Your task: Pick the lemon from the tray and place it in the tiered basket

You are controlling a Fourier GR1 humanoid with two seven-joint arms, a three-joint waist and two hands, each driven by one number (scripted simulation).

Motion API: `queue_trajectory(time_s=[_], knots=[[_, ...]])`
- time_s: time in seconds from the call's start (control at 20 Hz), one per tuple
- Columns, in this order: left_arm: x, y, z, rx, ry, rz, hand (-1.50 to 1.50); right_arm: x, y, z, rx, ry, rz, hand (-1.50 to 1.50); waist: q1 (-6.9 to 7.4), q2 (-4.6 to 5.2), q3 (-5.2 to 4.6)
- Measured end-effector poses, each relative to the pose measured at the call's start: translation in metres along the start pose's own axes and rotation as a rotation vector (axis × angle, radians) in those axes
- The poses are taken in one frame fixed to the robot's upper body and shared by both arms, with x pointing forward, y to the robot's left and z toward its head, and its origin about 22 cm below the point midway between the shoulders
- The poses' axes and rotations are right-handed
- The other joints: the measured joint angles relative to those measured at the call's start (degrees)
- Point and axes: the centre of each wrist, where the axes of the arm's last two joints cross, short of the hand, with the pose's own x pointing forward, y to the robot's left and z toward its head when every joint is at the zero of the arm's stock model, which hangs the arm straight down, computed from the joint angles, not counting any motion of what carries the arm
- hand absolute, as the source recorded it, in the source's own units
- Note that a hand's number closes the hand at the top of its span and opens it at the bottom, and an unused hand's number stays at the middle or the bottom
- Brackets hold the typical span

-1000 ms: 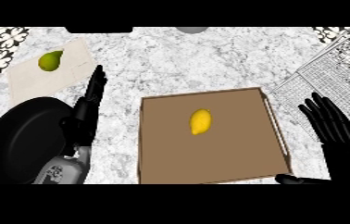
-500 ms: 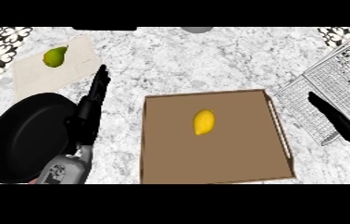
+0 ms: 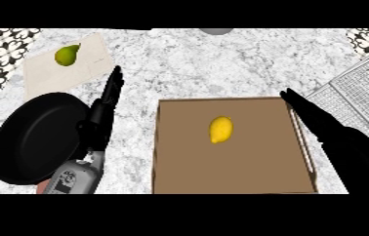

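Lemon (image 3: pixel 220 129) lies untouched mid-frame on the brown tray (image 3: pixel 187 171). The right hand (image 3: pixel 337 137) has swung in from the right, fingers (image 3: pixel 299 104) straight and released, over the tray's right rim; the reach looks begun.

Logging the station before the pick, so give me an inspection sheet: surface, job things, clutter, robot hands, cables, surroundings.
Surface: marbled counter.
Job's things: lemon lying on the brown tray, held by nothing; tiered basket at the right edge, partly in view.
Clutter: pear on a pale board; black pan at left.
Robot hands: left robot hand open beside the pan; right robot hand open above the tray's right rim.
Cables: nothing seen.
Surroundings: patterned tiles at the far corners.
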Motion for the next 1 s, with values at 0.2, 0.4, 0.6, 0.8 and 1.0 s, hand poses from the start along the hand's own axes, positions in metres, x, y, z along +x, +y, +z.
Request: queue_trajectory(time_s=[0.2, 0.4, 0.6, 0.8, 1.0], knots=[[-0.004, 0.003, -0.001, 0.009, 0.008, 0.004, 0.00, 0.032, 0.009, -0.020, 0.028, -0.039, 0.014, -1.50, -0.56, -0.12, 0.09], [-0.008, 0.002, -0.001, 0.019, 0.010, 0.002, 0.00, 0.053, 0.021, -0.035, 0.086, -0.040, 0.032, -1.50, -1.30, -0.27, 0.13], [-0.011, 0.003, -0.001, 0.035, 0.016, 0.000, 0.00, 0.066, 0.033, -0.052, 0.141, -0.014, 0.052, -1.50, -1.84, -0.35, 0.18], [-0.010, 0.011, 0.002, 0.041, 0.015, 0.002, 0.00, 0.071, 0.041, -0.057, 0.176, 0.010, 0.070, -1.50, -2.32, -0.55, 0.24], [-0.008, 0.011, 0.004, 0.045, 0.015, -0.002, 0.00, 0.070, 0.044, -0.064, 0.180, 0.036, 0.107, -1.50, -2.64, -0.59, 0.29]])
